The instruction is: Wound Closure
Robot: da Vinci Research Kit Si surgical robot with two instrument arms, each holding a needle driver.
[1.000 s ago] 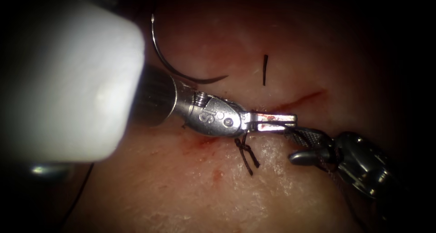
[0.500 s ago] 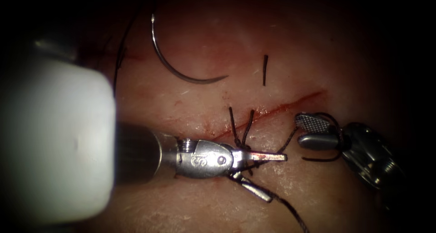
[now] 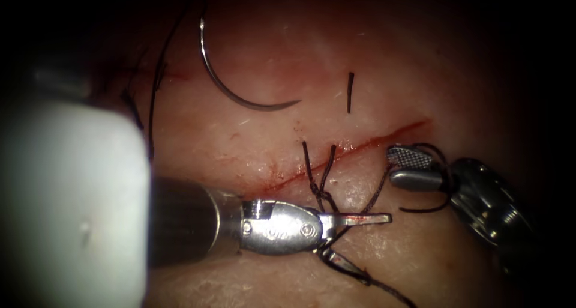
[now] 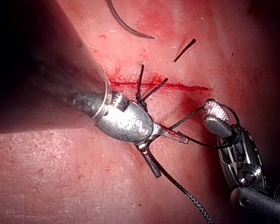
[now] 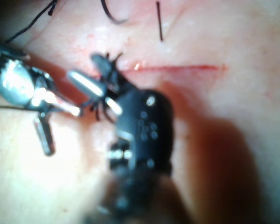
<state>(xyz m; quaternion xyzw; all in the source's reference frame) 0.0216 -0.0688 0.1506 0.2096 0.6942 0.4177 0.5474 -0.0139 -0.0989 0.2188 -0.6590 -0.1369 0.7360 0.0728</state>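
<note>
The curved needle (image 3: pixel 240 92) lies free on the tissue (image 3: pixel 252 38) above and left of the cut (image 3: pixel 372 143), held by neither tool; it also shows in the left wrist view (image 4: pixel 128 28). A knot (image 3: pixel 322 193) with two upright tails sits on the cut. My left tool (image 3: pixel 375 246) lies just below the knot, open, with thread (image 3: pixel 384 287) running along its lower jaw but not gripped. To the right, my right tool (image 3: pixel 393 167) has its jaws parted, and thread (image 3: pixel 375 194) from the knot reaches it and loops round it. The same tools appear as left tool (image 4: pixel 172 157) and right tool (image 5: pixel 83 66).
A short cut piece of thread (image 3: pixel 350 92) lies on the tissue above the cut. More thread (image 3: pixel 153 98) trails down the far left from the needle's end. Red fluid marks the cut's edges.
My left tool has dropped from across the cut to below it and opened its jaws, uncovering the knot and its tails. The right tool has shifted slightly up.
</note>
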